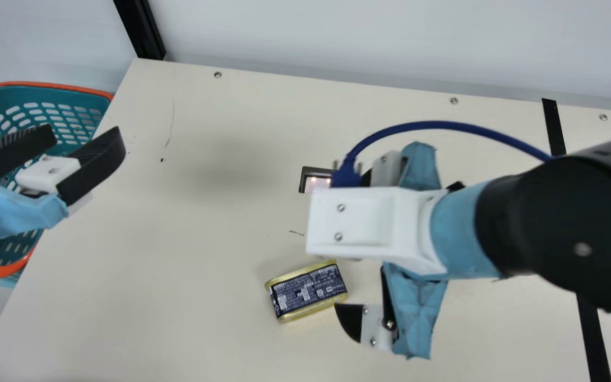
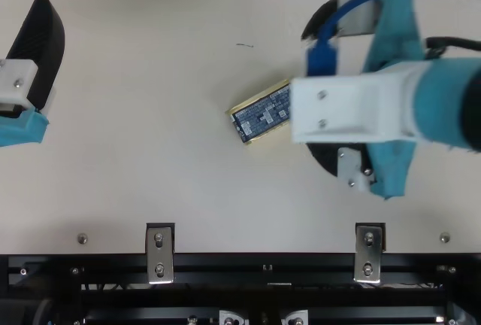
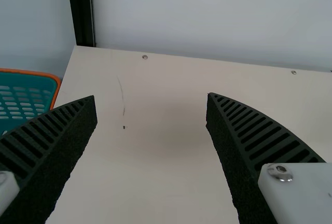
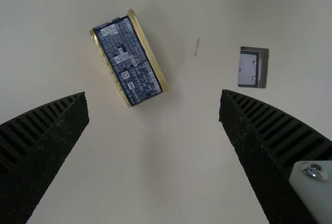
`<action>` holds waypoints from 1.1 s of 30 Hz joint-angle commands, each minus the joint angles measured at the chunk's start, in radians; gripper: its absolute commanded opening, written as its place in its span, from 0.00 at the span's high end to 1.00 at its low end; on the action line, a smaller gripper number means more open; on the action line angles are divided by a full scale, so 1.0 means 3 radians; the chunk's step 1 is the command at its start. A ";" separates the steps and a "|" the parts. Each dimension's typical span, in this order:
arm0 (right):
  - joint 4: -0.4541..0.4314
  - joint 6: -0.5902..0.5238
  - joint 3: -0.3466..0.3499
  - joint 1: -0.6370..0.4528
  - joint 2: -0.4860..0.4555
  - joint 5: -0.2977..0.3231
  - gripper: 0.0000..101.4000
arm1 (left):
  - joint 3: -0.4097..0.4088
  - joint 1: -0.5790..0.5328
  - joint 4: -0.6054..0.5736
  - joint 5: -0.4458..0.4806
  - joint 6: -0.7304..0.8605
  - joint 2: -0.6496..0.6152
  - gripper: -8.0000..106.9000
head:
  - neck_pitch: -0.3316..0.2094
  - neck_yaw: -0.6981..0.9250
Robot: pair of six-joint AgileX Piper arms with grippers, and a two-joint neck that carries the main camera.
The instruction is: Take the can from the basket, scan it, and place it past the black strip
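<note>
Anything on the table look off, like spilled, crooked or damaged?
Minor blemishes: a thin scratch at the back left and a short dark mark between the flat blue-and-gold can and small black-framed scanner mar the plain cream tabletop. The can sits askew to the table's edges. I see no spill.

Pretty clearly a robotics lab, kinda checkout-style, two robot arms (image 1: 560, 228) over a cream counter (image 1: 194, 212), little scanner window (image 1: 316, 183), plastic basket (image 1: 45, 85) alongside, bolted-up black rails (image 2: 263, 262)
</note>
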 commanded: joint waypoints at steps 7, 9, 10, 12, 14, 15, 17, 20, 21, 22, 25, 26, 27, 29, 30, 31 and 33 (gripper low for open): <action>-0.0212 -0.0019 -0.0133 0.0365 0.0201 0.0124 0.00 | 0.0000 0.0000 0.0000 0.0000 0.0000 0.0000 0.15 | -0.0037 0.0019; -0.0252 -0.0033 -0.0166 0.0432 0.0246 0.0150 0.00 | 0.0000 0.0000 0.0000 0.0000 0.0000 0.0000 0.15 | -0.0037 0.0019; -0.0274 -0.0044 -0.0182 0.0464 0.0270 0.0161 0.00 | 0.0000 0.0000 0.0000 0.0000 0.0000 0.0000 0.15 | -0.0037 0.0019; -0.0313 -0.0067 -0.0209 0.0518 0.0314 0.0179 0.00 | 0.0000 0.0000 0.0000 0.0000 0.0000 0.0000 0.15 | -0.0037 0.0019; -0.0351 -0.0091 -0.0236 0.0570 0.0357 0.0198 0.00 | 0.0000 0.0000 0.0000 0.0000 0.0000 0.0000 0.15 | -0.0037 0.0019; -0.0369 -0.0102 -0.0249 0.0594 0.0376 0.0207 0.00 | 0.0000 0.0000 0.0000 0.0000 0.0000 0.0000 0.15 | -0.0037 0.0019; -0.0400 -0.0120 -0.0274 0.0638 0.0413 0.0224 0.00 | 0.0000 0.0000 0.0000 0.0000 0.0000 0.0000 0.15 | -0.0037 0.0019; -0.0440 -0.0142 -0.0308 0.0692 0.0463 0.0236 0.00 | 0.0000 0.0000 0.0000 0.0000 0.0000 0.0000 0.15 | -0.0037 0.0019; -0.0452 -0.0149 -0.0318 0.0707 0.0478 0.0238 0.00 | 0.0000 0.0000 0.0000 0.0000 0.0000 0.0000 0.15 | -0.0037 0.0019; -0.0462 -0.0157 -0.0330 0.0722 0.0495 0.0241 0.00 | 0.0000 0.0000 0.0000 0.0000 0.0000 0.0000 0.15 | -0.0037 0.0019; -0.0490 -0.0186 -0.0360 0.0766 0.0539 0.0240 0.00 | 0.0000 0.0000 0.0000 0.0000 0.0000 0.0000 0.15 | -0.0037 0.0019; -0.0500 -0.0197 -0.0372 0.0779 0.0553 0.0241 0.00 | 0.0000 0.0000 0.0000 0.0000 0.0000 0.0000 0.15 | -0.0037 0.0019; -0.0509 -0.0205 -0.0383 0.0792 0.0568 0.0241 0.00 | 0.0000 0.0000 0.0000 0.0000 0.0000 0.0000 0.15 | -0.0037 0.0019; -0.0522 -0.0226 -0.0407 0.0815 0.0598 0.0242 0.00 | 0.0000 0.0000 0.0000 0.0000 0.0000 0.0000 0.15 | -0.0037 0.0019; -0.0527 -0.0238 -0.0416 0.0825 0.0612 0.0243 0.00 | 0.0000 0.0000 0.0000 0.0000 0.0000 0.0000 0.15 | -0.0037 0.0019; -0.0533 -0.0249 -0.0426 0.0834 0.0626 0.0243 0.00 | 0.0000 0.0000 0.0000 0.0000 0.0000 0.0000 0.15 | -0.0037 0.0019; -0.0543 -0.0268 -0.0441 0.0848 0.0650 0.0243 0.00 | 0.0000 0.0000 0.0000 0.0000 0.0000 0.0000 0.15 | -0.0037 0.0019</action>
